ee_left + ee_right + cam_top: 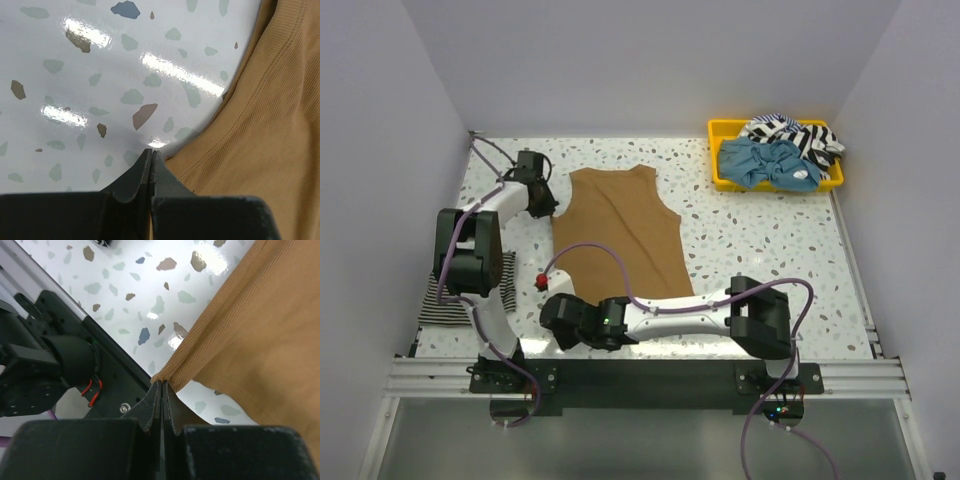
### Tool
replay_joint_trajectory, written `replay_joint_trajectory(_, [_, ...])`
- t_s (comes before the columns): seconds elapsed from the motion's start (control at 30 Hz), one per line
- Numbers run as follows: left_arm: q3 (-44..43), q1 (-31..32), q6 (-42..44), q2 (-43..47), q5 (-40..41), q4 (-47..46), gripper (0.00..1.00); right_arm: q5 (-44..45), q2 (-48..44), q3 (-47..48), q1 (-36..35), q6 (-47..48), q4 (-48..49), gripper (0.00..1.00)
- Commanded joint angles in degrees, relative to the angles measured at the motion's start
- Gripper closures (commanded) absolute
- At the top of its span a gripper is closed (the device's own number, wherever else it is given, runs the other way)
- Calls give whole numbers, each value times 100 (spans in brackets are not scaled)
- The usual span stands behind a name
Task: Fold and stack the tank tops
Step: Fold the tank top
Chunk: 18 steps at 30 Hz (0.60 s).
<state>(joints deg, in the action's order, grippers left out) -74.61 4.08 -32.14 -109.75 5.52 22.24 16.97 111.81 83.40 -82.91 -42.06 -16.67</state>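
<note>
A plain tan-brown tank top (620, 230) lies spread flat in the middle of the table. My left gripper (542, 203) is shut at its left armhole edge; in the left wrist view the jaws (151, 152) are closed with a sliver of the tan cloth (270, 125) between them. My right gripper (558, 312) is shut on the near-left hem corner; the right wrist view shows the tips (163, 383) pinching the bunched cloth (260, 330) slightly above the table. A folded black-and-white striped top (445, 305) lies at the near left.
A yellow tray (715, 150) at the far right holds a light blue top (765, 163) and a striped one (800, 132). The left arm's base (60, 360) and the table's near rail are close beside my right gripper. White walls enclose the table.
</note>
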Motion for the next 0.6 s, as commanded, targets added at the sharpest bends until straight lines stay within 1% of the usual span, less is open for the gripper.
replay_joint_trajectory(0.0, [-317,-30,-108,340,284,-9,100,-2,-203,169,12,-30,-100,100])
replay_joint_trajectory(0.1, [-440,49,-143,350,195,-18,100,-1,-519,-121,117,-170,-22,100])
replay_joint_trajectory(0.13, [-536,84,-143,323,186,-9,100,43,-607,-357,135,-249,5,100])
replay_joint_trajectory(0.27, [-765,461,-178,113,265,97,100,210,-1151,-912,205,-399,41,100])
replay_joint_trajectory(0.57, [-1301,1165,-293,-353,406,219,100,553,-1838,-2002,223,-864,93,100])
